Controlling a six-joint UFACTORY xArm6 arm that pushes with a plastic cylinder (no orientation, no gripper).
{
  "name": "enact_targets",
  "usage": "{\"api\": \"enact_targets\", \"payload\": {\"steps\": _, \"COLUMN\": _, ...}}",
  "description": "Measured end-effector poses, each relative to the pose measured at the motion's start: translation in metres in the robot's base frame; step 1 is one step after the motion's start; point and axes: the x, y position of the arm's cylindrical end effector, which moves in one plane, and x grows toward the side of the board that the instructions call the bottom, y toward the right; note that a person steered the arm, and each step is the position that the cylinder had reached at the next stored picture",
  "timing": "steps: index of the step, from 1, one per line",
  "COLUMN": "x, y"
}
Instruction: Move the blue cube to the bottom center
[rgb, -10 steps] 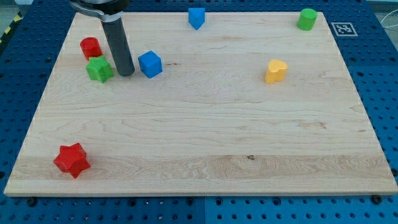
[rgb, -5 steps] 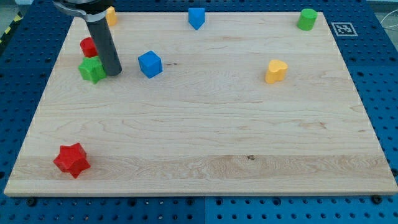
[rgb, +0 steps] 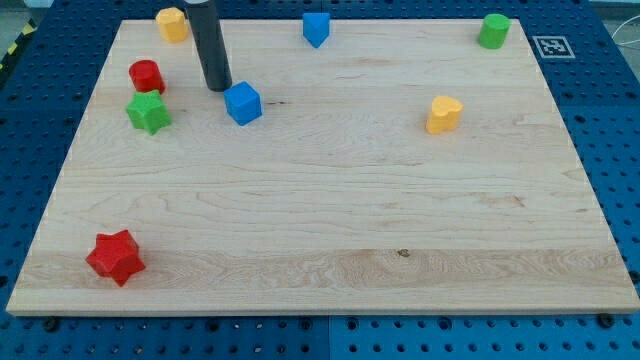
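Note:
The blue cube (rgb: 242, 103) sits on the wooden board (rgb: 330, 210) in the upper left part of the view. My tip (rgb: 217, 86) stands just above and to the left of the cube, very close to its upper left corner. Whether it touches the cube I cannot tell. The rod rises from the tip to the view's top edge.
A green star block (rgb: 148, 112) and a red cylinder (rgb: 146, 76) lie left of my tip. A yellow block (rgb: 172, 23) is at the top left, a second blue block (rgb: 316, 28) at top centre, a green cylinder (rgb: 493, 31) at top right, a yellow block (rgb: 443, 115) at right, a red star (rgb: 115, 257) at bottom left.
My tip pushed the green star a little to the left, then moved up and right to the blue cube's upper left. The blue cube has barely moved.

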Motion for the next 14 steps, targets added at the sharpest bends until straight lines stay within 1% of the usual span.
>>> {"api": "enact_targets", "payload": {"steps": 6, "x": 0.001, "y": 0.001}}
{"api": "enact_targets", "payload": {"steps": 8, "x": 0.013, "y": 0.001}}
{"api": "enact_targets", "payload": {"steps": 11, "x": 0.02, "y": 0.001}}
{"api": "enact_targets", "payload": {"steps": 12, "x": 0.034, "y": 0.008}}
{"api": "enact_targets", "payload": {"steps": 14, "x": 0.035, "y": 0.027}}
